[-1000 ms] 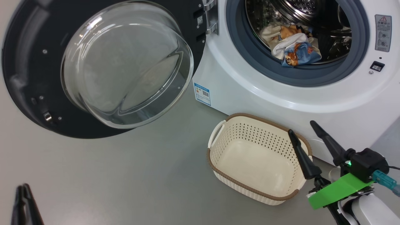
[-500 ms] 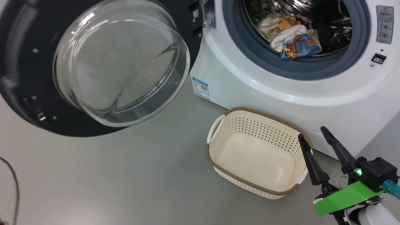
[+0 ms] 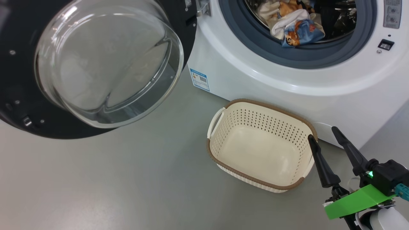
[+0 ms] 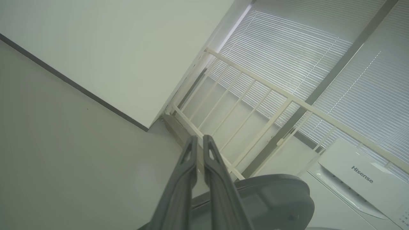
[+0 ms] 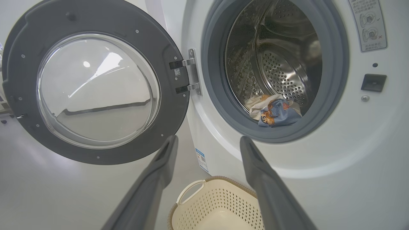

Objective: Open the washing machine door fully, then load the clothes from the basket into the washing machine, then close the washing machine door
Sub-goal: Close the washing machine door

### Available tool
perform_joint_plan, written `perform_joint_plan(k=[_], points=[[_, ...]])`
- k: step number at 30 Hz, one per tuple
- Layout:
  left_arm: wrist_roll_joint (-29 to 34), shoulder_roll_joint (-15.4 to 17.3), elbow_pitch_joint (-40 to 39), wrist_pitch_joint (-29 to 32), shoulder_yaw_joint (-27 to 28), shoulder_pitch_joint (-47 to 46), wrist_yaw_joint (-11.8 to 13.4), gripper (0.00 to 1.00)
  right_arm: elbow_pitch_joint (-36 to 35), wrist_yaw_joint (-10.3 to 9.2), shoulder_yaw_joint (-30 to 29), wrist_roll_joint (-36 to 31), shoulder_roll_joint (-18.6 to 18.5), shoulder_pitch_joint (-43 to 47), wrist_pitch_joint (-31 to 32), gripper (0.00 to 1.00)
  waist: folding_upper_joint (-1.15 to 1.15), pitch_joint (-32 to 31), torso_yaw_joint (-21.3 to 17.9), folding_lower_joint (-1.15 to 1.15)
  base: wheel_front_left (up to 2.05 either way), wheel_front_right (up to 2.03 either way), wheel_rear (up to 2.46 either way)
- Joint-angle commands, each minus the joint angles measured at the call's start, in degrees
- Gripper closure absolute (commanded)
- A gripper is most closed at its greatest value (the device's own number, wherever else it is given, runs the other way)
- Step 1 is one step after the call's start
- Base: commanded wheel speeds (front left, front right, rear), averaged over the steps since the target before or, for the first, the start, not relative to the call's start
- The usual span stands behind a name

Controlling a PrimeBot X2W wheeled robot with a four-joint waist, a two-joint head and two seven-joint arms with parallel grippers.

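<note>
Basket sits mouth-up, length seemingly parallel to washing machine front.

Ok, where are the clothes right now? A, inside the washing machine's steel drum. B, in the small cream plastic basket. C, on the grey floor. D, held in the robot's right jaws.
A: the cream and light blue printed clothes lie in the steel perforated drum of the big white washing machine, and the cream perforated basket holds nothing.
</note>
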Motion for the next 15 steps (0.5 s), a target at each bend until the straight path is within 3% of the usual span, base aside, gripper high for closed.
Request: perform_joint_plan(k=[1, 10, 15], points=[[-1.2, 4.6, 1.6, 2.1, 0.4, -3.3, -0.2, 1.0, -1.6, 0.25, 1.6, -0.2, -1.4, -0.3, -0.5, 0.0, 0.0, 1.2, -0.6, 0.0, 0.0, 0.0, 0.0], [-4.8, 8.6, 12.1, 15.5, -4.7, -10.9, -0.2, 1.0, -1.6, 0.25, 3.5, -0.2, -3.1, -2.2, -0.5, 0.0, 0.0, 4.9, -1.7, 0.0, 0.0, 0.0, 0.0], [-5.4, 10.5, 15.6, 18.8, -5.8, -13.4, -0.2, 1.0, -1.8, 0.25, 4.3, 0.0, -4.1, -3.2, -0.5, 0.0, 0.0, 6.6, -2.3, 0.0, 0.0, 0.0, 0.0]])
